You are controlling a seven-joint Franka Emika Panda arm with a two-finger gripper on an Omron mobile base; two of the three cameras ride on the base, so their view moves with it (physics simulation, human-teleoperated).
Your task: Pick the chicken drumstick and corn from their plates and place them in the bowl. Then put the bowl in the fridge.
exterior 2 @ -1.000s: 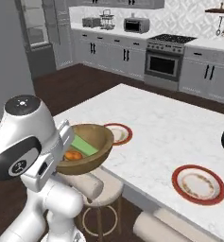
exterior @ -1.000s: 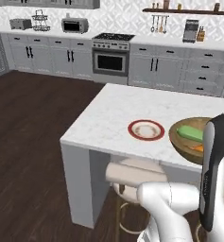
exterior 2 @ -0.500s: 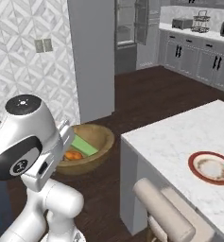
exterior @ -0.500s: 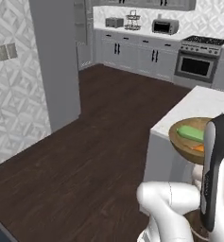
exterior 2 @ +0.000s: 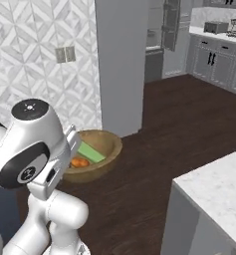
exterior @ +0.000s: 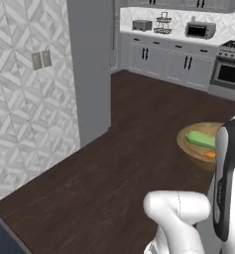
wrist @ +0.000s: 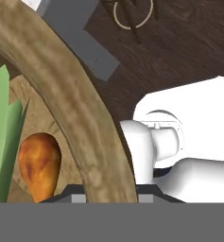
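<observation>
The wooden bowl (exterior: 204,145) is held up in the air over the dark wood floor (exterior: 129,149), carried by its rim at the end of the white arm (exterior 2: 32,149). In the hand view the broad tan rim of the bowl (wrist: 80,118) runs straight down into the gripper (wrist: 106,189), whose jaws are closed tight on that rim; the finger tips themselves are mostly hidden behind the wood.

Inside the bowl lie both foods. The corn (exterior: 201,139) rests across the bowl's middle, its green husk uppermost, and the chicken drumstick (exterior: 209,154) lies just beside it, nearer the robot. From the right base view the corn (exterior 2: 91,152) and the drumstick (exterior 2: 79,162) sit side by side in the bowl (exterior 2: 102,149), partly hidden behind the arm's wrist. In the hand view the golden-brown drumstick (wrist: 39,165) lies on the bowl's floor next to the green husk of the corn (wrist: 2,137).

Beyond the bowl stands the tall grey fridge (exterior 2: 122,64), well apart from it, next to a patterned wall (exterior: 29,89). To the other side of the bowl, the corner of the marble worktop (exterior 2: 214,184) shows in the right base view.
</observation>
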